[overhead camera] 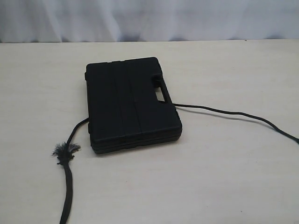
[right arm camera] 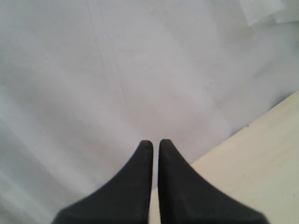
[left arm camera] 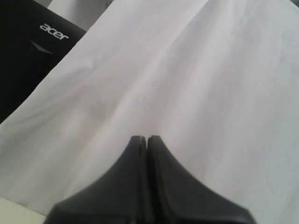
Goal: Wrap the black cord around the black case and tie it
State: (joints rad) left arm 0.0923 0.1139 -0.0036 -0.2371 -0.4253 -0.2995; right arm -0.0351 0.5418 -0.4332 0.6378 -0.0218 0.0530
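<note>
The black case (overhead camera: 132, 103) lies flat in the middle of the table, with its handle slot on the right edge. The black cord (overhead camera: 236, 113) passes under the case. One stretch runs off toward the right edge. The other stretch comes out at the left, shows a frayed tuft (overhead camera: 65, 150) and goes on to the front edge. Neither gripper shows in the exterior view. My left gripper (left arm camera: 144, 138) is shut and empty, facing white cloth. My right gripper (right arm camera: 155, 142) is shut with a hairline gap, empty, above the table's edge.
The pale table (overhead camera: 224, 177) spreads around the case. A white cloth backdrop (overhead camera: 149, 18) hangs behind it. A black Acer monitor (left arm camera: 28, 60) shows in the left wrist view. The table's back edge shows in the right wrist view.
</note>
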